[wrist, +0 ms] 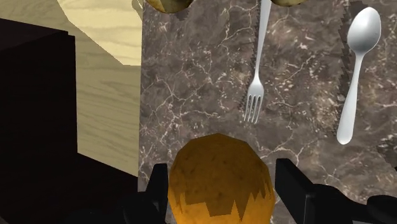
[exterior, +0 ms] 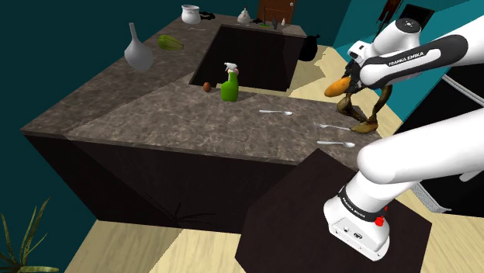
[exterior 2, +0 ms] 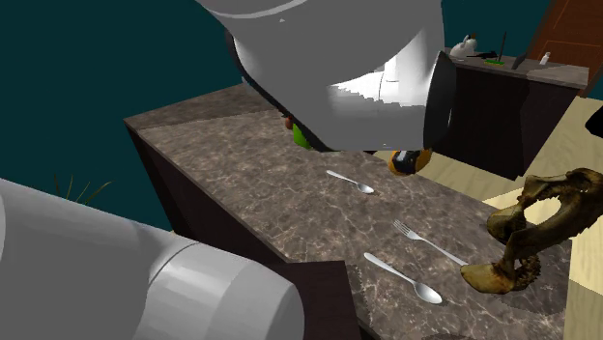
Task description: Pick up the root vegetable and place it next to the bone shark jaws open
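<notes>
Here, the orange-brown root vegetable (exterior: 338, 87) hangs above the marble counter (exterior: 194, 124), clamped in the black gripper (wrist: 222, 183). In the shoulder view, the bone jaw (exterior: 364, 116) stands at its five o'clock, with a fork (exterior: 333, 126) and spoon (exterior: 337, 143) at six.

place: home kitchen | evidence: stone-patterned table (exterior: 155, 116); spoon (exterior 2: 401, 276) and fork (wrist: 254, 98) on it; green spray bottle (exterior: 229, 84); white jug (exterior: 190, 14); plank floor (exterior: 132, 244); teal walls (exterior: 46, 46)

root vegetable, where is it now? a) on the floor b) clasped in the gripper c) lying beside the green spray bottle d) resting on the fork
b: the orange-brown root vegetable sits in the gripper, its two black fingers pressed against its sides.
</notes>
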### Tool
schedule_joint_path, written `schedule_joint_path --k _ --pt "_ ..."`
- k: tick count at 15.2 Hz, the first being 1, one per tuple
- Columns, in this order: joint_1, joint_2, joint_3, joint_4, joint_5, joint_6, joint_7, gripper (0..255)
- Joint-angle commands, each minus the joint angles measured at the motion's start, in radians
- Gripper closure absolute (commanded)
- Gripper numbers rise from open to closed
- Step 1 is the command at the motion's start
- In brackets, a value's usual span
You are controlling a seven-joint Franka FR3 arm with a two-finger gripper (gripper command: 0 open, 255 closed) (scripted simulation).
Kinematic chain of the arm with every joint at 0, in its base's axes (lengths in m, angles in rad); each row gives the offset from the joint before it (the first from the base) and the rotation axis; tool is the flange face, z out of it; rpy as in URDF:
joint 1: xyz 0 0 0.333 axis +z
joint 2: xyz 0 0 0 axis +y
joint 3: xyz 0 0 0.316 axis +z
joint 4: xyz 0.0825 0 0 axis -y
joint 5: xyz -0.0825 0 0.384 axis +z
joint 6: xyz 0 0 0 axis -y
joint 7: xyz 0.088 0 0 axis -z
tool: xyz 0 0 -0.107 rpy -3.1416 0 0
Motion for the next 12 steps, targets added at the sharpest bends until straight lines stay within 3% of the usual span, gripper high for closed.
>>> schedule_joint_path --k 1,12 --pt "-0.008 0.023 -0.005 -0.012 -0.013 0.035 0.009 255" --pt "-0.085 0.207 0.008 -0.051 -0.111 0.26 0.103 255"
